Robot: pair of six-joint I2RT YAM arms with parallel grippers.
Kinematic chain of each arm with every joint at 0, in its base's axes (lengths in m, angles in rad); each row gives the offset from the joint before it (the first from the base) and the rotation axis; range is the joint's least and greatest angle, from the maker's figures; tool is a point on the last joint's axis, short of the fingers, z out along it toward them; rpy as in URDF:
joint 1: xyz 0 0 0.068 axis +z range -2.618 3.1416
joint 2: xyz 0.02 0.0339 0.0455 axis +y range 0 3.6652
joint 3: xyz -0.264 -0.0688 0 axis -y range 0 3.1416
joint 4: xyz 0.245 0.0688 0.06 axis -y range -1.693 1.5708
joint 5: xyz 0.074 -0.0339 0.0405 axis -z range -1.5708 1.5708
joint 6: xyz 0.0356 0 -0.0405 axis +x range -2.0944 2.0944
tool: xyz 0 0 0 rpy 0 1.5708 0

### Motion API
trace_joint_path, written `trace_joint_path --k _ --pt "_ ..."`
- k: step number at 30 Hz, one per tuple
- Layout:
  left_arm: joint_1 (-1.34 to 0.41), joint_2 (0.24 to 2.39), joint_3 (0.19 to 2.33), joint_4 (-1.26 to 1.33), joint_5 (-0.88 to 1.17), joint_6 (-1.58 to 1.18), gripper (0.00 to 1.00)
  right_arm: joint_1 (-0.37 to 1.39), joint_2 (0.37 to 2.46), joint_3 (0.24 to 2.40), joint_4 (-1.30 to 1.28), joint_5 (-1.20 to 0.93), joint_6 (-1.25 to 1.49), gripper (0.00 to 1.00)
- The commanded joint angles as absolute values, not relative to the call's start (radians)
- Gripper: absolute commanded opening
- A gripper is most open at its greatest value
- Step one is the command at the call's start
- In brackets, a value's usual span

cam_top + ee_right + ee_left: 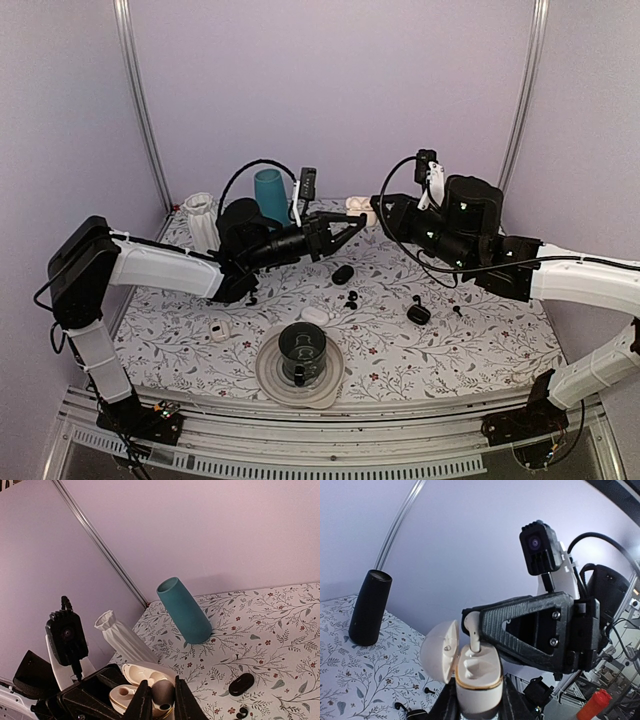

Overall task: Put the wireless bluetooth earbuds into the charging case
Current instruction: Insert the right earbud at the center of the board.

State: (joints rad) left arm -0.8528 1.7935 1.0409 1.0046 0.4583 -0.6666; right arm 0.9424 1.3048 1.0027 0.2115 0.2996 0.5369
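Left claw [477, 700] clamped on open cream charging case [477, 672], lid swung back. Right claw [161, 700] part open at pale earbud [474, 639], which stands upright in case socket. Black earbuds [351, 295] lie loose on worktop [480, 340], well apart from both claws, near black pebble case [342, 273].

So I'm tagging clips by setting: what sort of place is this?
Probably a robot test booth, not a home: plain lilac walls, metal corner posts, a floral-covered table with two arms bolted at its edge.
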Motion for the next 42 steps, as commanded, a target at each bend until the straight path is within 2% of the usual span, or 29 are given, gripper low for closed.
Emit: trace_joint_path --k 1,8,10,20,42 --pt "-0.845 1.762 1.064 1.079 0.453 -0.663 0.0 0.951 1.319 0.987 0.201 0.276 0.527 0.16" --pt "-0.845 1.759 1.071 1.06 0.465 -0.647 0.0 0.952 1.322 0.989 0.195 0.249 0.534 0.18" --pt "-0.846 1.755 1.071 1.049 0.466 -0.635 0.0 0.953 1.321 0.992 0.192 0.242 0.538 0.23" --pt "-0.847 1.747 1.069 1.008 0.47 -0.59 0.0 0.952 1.327 1.008 0.158 0.223 0.551 0.26" --pt "-0.845 1.755 1.082 0.912 0.407 -0.493 0.0 0.951 1.31 1.008 0.118 0.201 0.577 0.3"
